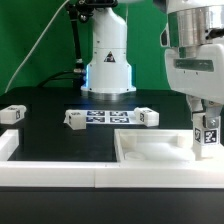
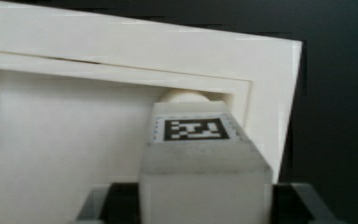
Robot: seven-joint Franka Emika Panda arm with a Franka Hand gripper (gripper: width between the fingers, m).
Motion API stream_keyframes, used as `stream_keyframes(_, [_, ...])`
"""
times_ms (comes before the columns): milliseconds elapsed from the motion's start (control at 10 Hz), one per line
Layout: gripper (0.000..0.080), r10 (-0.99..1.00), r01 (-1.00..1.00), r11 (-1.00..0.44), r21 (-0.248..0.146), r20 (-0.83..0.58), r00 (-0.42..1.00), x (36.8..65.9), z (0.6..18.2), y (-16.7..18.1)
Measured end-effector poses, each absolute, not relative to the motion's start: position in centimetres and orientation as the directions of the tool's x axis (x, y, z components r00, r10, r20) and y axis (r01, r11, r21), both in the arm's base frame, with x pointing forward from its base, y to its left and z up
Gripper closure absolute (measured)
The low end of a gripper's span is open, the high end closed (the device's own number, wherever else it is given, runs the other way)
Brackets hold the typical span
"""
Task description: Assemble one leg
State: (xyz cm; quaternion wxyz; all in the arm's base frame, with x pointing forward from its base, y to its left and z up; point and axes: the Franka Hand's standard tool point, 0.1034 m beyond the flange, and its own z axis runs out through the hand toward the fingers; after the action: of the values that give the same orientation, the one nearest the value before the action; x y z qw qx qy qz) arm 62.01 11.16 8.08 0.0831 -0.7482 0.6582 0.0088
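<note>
My gripper (image 1: 206,128) is shut on a leg (image 1: 207,137), a small white block with a black-and-white tag, held upright over the near right corner of the big flat white slab (image 1: 150,152). In the wrist view the held leg (image 2: 197,160) sits between my black fingers (image 2: 119,203), its far end at a rounded recess in the slab's corner (image 2: 194,78). Three more legs lie on the black table: one at the exterior view's left (image 1: 11,114), one left of centre (image 1: 76,119), one right of centre (image 1: 148,117).
The marker board (image 1: 108,117) lies flat between the two middle legs. The arm's white base (image 1: 108,62) stands behind it. A white L-shaped rail (image 1: 20,158) borders the table's front and left. A green backdrop is behind.
</note>
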Motion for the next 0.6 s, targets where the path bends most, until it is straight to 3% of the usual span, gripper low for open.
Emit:
stream_keyframes(100, [0.0507, -0.976, -0.978, -0.169, -0.12, -0.116, 0.183, 62.03, 8.09, 11.12])
stream_keyframes(300, [0.0228, -0.953, -0.956, -0.271, -0.115, -0.111, 0.283, 61.96, 8.21, 11.24])
stream_keyframes(400, [0.0228, -0.915, -0.918, -0.378, -0.119, -0.099, 0.39, 61.99, 8.33, 11.33])
stream_keyframes(500, [0.0166, -0.861, -0.863, -0.491, -0.12, -0.086, 0.502, 62.04, 8.48, 11.44])
stream_keyframes(600, [0.0154, -0.811, -0.814, -0.57, -0.117, -0.082, 0.579, 62.09, 8.59, 11.59])
